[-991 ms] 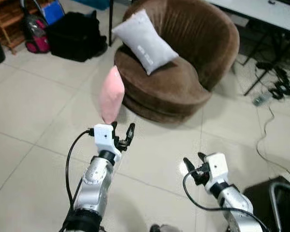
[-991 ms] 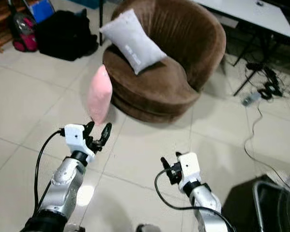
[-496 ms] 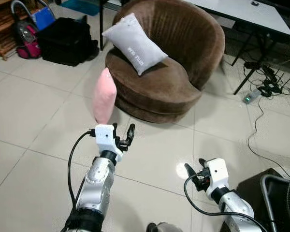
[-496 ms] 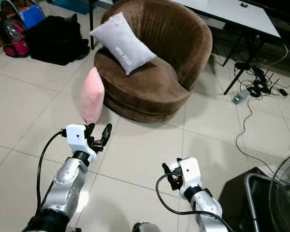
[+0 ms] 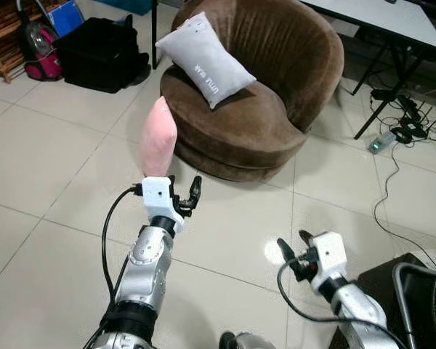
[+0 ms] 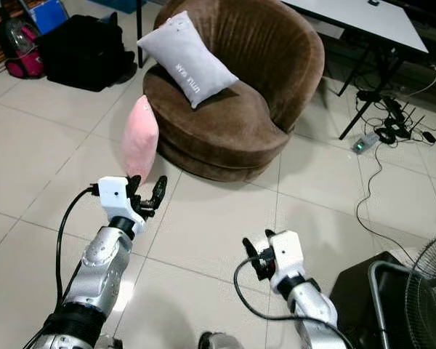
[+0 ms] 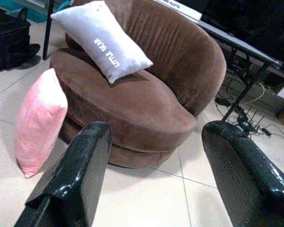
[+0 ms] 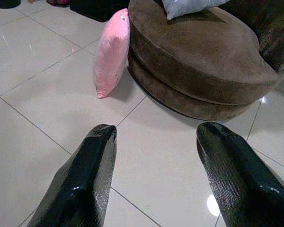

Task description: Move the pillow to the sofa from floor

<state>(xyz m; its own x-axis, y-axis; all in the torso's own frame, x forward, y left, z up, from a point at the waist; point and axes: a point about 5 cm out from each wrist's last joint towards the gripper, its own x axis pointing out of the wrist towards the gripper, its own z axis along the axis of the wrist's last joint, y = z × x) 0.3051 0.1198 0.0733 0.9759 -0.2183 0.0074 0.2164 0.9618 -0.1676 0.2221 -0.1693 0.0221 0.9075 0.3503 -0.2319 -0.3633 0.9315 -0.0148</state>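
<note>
None of the transfer looked done: the pink pillow stood on end on the tiled floor, leaning against the base of the brown sofa, whose seat already held a grey pillow. The left gripper hovered just short of the pink pillow and the right gripper hung well back, both with fingers apart and empty. The approach, grasp, lift and placing on the seat all remained, by my reading.

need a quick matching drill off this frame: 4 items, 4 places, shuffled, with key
Items
1. pink pillow
2. grey pillow
3. black bag
4. power strip

Places
A. on the brown sofa seat, leaning on its backrest
B. on the floor to the right of the sofa, among cables
C. standing on the floor, propped against the sofa's front
D. on the floor to the left of the sofa

Pairs: 1-C, 2-A, 3-D, 4-B
</note>
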